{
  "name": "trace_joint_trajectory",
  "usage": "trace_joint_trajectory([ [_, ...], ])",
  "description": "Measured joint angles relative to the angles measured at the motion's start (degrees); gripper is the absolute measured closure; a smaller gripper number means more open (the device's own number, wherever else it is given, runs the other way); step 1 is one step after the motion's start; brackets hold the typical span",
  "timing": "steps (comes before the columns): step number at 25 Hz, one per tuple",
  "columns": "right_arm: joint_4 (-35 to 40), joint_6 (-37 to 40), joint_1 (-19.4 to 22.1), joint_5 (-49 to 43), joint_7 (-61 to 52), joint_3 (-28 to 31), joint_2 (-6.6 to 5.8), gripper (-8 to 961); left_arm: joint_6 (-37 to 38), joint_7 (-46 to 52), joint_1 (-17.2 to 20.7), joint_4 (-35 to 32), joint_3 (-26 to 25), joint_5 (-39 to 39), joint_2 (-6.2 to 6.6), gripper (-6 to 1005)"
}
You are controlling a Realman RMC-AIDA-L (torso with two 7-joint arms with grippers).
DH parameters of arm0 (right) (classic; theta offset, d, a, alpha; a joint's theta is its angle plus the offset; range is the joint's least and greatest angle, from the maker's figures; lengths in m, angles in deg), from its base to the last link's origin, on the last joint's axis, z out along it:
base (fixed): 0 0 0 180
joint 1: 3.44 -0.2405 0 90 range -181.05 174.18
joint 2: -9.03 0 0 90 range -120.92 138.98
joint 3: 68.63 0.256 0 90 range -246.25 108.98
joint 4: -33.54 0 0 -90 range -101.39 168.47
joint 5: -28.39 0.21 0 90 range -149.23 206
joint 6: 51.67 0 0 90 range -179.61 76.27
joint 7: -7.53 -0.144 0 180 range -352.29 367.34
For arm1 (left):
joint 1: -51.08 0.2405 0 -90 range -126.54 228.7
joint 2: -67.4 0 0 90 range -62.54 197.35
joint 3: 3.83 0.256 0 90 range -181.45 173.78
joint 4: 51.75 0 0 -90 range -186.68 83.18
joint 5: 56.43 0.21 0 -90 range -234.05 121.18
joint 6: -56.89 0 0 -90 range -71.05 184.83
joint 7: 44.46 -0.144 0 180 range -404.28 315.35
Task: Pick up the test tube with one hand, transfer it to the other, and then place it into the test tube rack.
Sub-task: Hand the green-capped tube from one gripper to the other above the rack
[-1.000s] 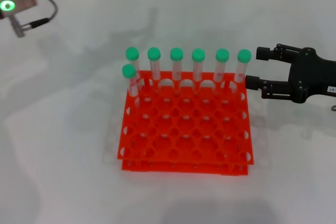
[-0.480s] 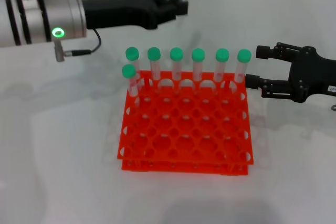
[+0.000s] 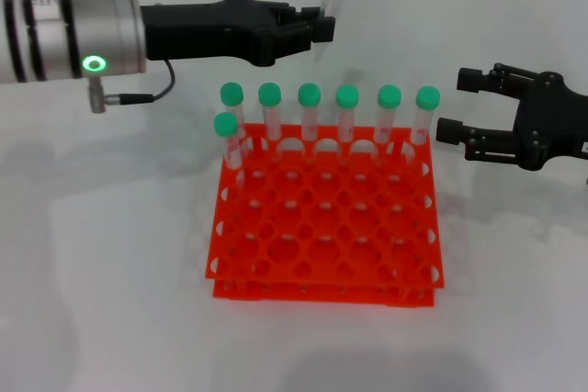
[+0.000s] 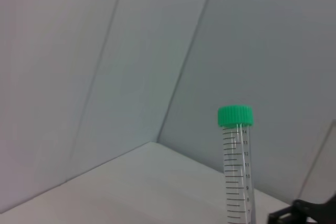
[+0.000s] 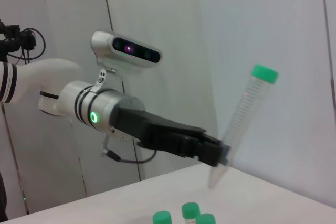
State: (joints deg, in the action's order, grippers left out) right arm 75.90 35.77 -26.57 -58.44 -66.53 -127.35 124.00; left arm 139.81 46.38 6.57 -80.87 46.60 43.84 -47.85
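Tube (image 5: 242,124) in the air, held by the left gripper (image 3: 317,25) near its pointed bottom end. The fingers pinch it low down, and the rest of the tube sticks up above them, tilted a bit, with its green cap (image 4: 235,116) on top. Below this gripper, and a little toward the robot, sits the orange rack (image 3: 326,227) on the white table (image 3: 101,245). Seven more tubes (image 3: 347,121) with green caps stand in the rack, six in the far row and one just in front at the left end. The right gripper (image 3: 464,106) waits just beside the rack's far right corner. Its fingers are spread apart and hold nothing. They point toward the left gripper.
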Motion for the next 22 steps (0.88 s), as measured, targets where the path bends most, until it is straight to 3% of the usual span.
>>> trace_joint_trajectory([
  [10, -0.03, -0.1, 0.02, 0.09, 1.02, 0.93, 0.21, 161, 9.11, -1.29, 4.52, -5.21, 0.29, 1.32, 2.11, 801],
  [22, -0.03, -0.43, -0.22, 0.76, 1.05, 0.93, 0.2, 170, 10.15, -2.83, 4.13, -4.81, 0.47, 5.69, 1.06, 802],
])
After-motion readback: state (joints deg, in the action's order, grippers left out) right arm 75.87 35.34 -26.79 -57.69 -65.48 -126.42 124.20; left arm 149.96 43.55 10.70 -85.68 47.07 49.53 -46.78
